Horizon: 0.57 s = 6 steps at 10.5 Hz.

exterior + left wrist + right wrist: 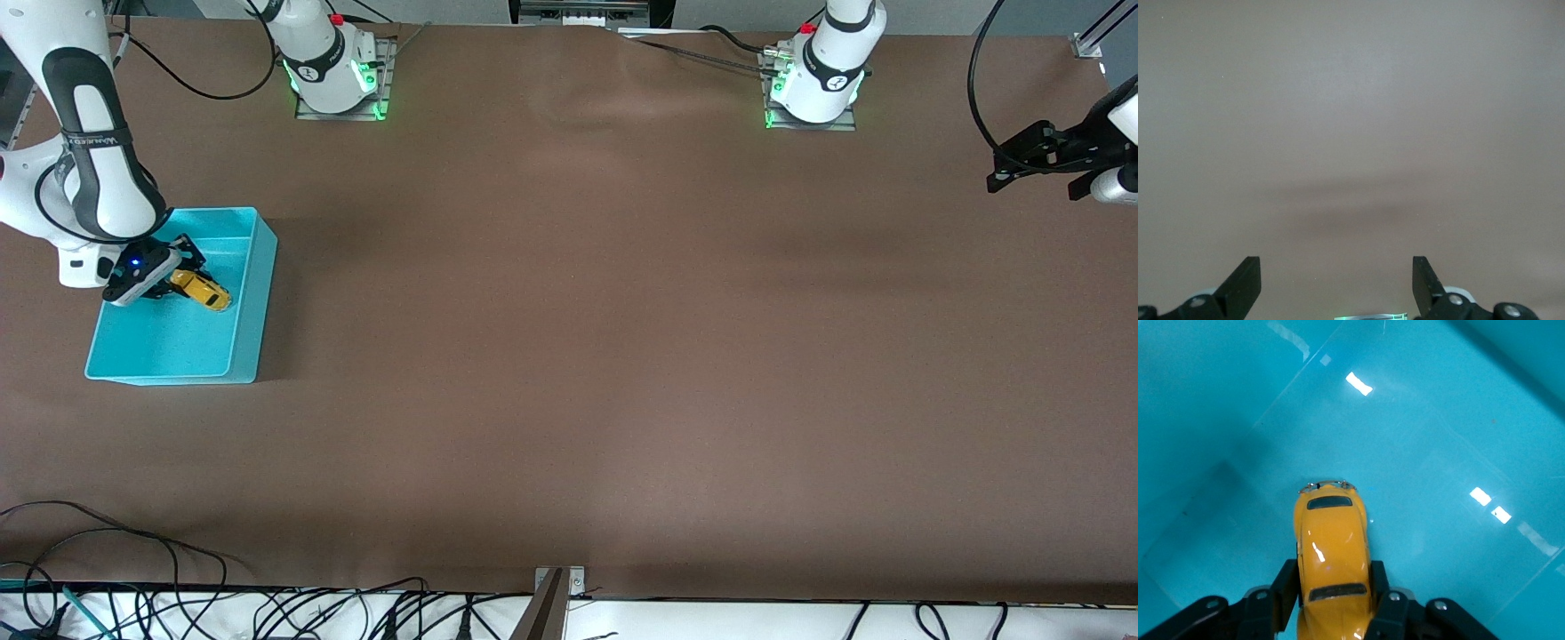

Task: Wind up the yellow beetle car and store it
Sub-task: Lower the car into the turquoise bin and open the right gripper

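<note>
Storing is the step in hand: the right gripper point(182, 271) holds the yellow beetle car point(203, 291) inside the turquoise bin point(253, 293), its fingers point(1286, 587) clamped on the car's sides low over the bin floor. The next move likely calls for letting go and lifting clear — gently, so the car doesn't roll. The car is glossy yellow-orange, rounded, with dark windows. The left gripper point(1337, 287) waits over bare bench point(622, 356) at the left arm's end, fingers wide — holding nothing.

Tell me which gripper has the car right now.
The right gripper has it, shut on the yellow beetle car over the turquoise bin. The left gripper is open, holding nothing, waiting over bare table at its own end.
</note>
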Tool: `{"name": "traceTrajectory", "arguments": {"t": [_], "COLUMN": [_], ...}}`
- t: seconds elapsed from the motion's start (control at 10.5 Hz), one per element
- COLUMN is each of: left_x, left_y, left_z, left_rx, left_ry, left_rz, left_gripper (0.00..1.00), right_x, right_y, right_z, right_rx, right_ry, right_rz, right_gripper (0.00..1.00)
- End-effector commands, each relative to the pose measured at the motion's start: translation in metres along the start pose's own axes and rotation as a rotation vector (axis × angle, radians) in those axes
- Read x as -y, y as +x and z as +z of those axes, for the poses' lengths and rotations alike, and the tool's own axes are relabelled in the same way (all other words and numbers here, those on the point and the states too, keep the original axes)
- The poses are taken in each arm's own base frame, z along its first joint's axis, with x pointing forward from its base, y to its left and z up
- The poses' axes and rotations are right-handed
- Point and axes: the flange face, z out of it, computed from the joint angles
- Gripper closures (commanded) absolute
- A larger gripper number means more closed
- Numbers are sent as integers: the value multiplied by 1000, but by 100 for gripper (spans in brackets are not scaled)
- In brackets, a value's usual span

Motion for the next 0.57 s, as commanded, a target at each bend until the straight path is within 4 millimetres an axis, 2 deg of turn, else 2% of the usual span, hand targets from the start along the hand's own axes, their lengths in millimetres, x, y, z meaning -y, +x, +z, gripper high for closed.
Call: {"name": "traceTrajectory", "arguments": {"t": [0.0, 0.1, 0.19, 0.38, 0.48], "left_x": [-1, 0, -1, -1, -1], "left_y": [3, 3, 3, 3, 3], "left_z": [-7, -7, -7, -7, -7], "left_rx": [-2, -2, -2, -2, -2], "left_ry": [17, 17, 17, 17, 17], "left_rz": [-2, -4, -2, -2, -2], "left_gripper": [0, 0, 0, 0, 0], "right_x": [-5, -4, -4, -5, -6], "right_y": [-6, -8, -8, -8, -6], "right_z": [10, 12, 12, 10, 7], "right_rx": [-2, 2, 2, -2, -7], "right_ry": [23, 29, 30, 30, 25], "right_rz": [-1, 0, 2, 3, 9], "right_gripper": [100, 100, 69, 37, 34]}}
